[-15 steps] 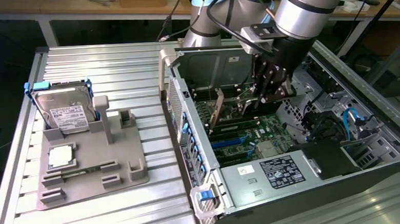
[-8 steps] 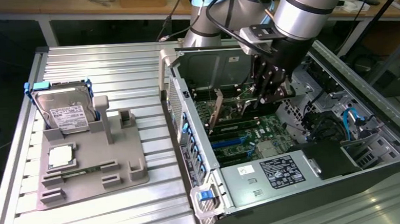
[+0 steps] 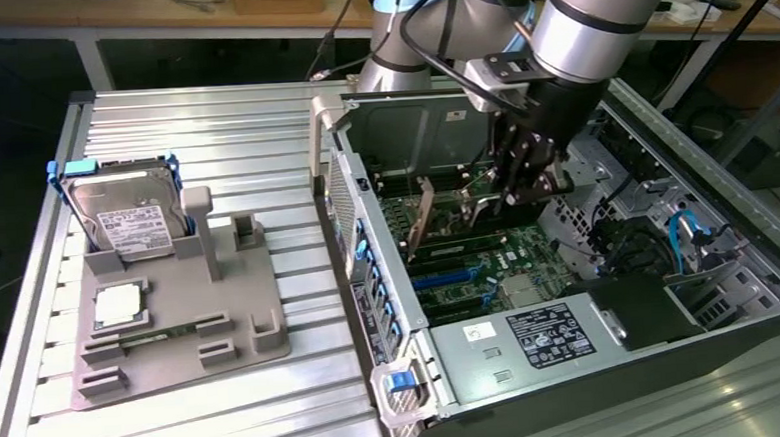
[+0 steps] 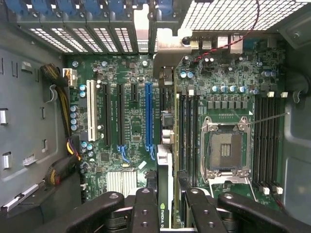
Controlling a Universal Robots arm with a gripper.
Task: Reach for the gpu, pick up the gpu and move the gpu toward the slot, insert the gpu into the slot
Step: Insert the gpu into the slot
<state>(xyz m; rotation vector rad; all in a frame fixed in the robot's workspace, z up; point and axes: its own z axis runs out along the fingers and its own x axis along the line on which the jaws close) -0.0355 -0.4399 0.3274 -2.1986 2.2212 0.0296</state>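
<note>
Inside the open computer case (image 3: 363,210) my gripper (image 3: 525,186) hangs over the green motherboard (image 4: 129,141). It is shut on the gpu (image 3: 424,215), a thin card that stands on edge. In the wrist view my gripper (image 4: 167,206) clamps the gpu (image 4: 163,167) between its black fingers (image 4: 145,206), and the card is seen edge-on with a green logo. Its silver end bracket (image 4: 146,29) reaches the case's rear wall. The slot (image 4: 149,114), long and blue, lies just beside the card's line. I cannot tell whether the card's lower edge touches the slot.
On the ribbed table, at the exterior view's left, a grey fixture (image 3: 183,339) holds a silver hard drive (image 3: 130,217) with blue clips and a square CPU chip (image 3: 121,305). On the board are a CPU socket (image 4: 226,148), black memory slots (image 4: 187,131) and cable bundles (image 4: 63,167).
</note>
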